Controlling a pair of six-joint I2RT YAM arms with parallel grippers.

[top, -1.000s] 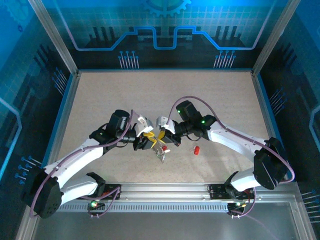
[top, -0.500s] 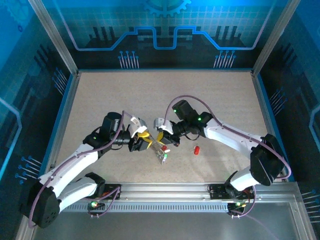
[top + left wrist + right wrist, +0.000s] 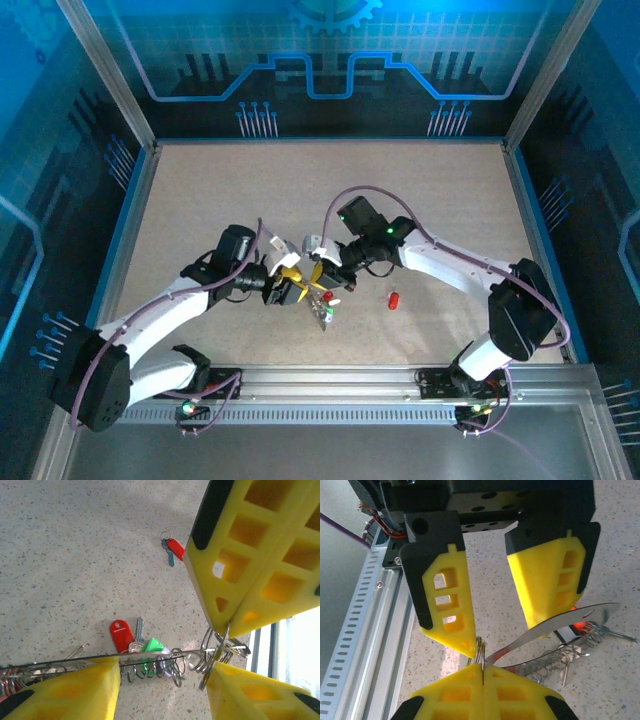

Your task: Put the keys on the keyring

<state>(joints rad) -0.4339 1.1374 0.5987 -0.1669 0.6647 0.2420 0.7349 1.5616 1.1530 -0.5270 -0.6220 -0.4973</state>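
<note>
We note keyring [image 3: 570, 619]: thin silvery band crossing gap of left gripper [image 3: 504, 639], jaws apart, band touching one finger. Keys [image 3: 151, 647] bunched under band. Lone red key [image 3: 393, 298] at 3 o'clock of bunch, well apart. Right gripper [image 3: 482, 672] clamped on small wire ring [image 3: 480, 652]. Both arms bent inward, tips meeting mid-table [image 3: 200, 190].

Place: a robot test cell in a lab.
Walls: blue panels [image 3: 320, 50] printed with circuit lines and a gear.
Frame: bare aluminium posts [image 3: 108, 75] at the corners.
Table: a speckled beige table [image 3: 200, 190], metal-edged.
Near edge: a slotted metal rail [image 3: 330, 412] beside the bolted bases of the left arm [image 3: 160, 320] and the right arm [image 3: 450, 270].
</note>
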